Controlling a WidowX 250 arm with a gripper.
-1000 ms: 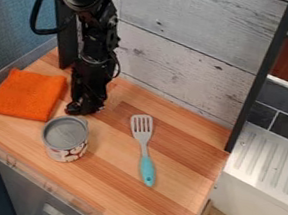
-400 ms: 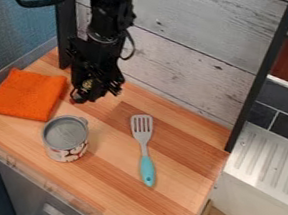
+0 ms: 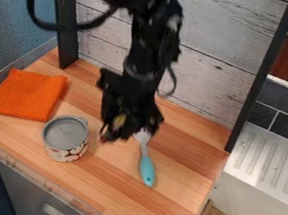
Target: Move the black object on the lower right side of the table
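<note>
Gripper (image 3: 126, 130), black, hangs from the upper part of the scene over the middle of the wooden tabletop (image 3: 166, 211), pointing down. Whether it is spread, narrowed or clamped on something, I cannot tell. A yellowish patch (image 3: 119, 120) shows low among its dark parts, a reddish spot (image 3: 105, 137) near the bottom.

Task's black object: cannot pick it out. Dark on dark, it could be up against or within the gripper; a guess only.

Spatula (image 3: 147, 168) lies flat, turquoise handle toward the front, pale head partly behind the gripper. It lies between the arm and the lower right, so a carry there would want height, or the handle may get knocked.

Can (image 3: 66, 138), grey-topped, upright, near the front left; presumably stood on its base for steadiness. Orange cloth (image 3: 25, 94) spread flat at the left, likely out of the way of any rightward move. If the object is held, next: rightward, then lower gently.
</note>
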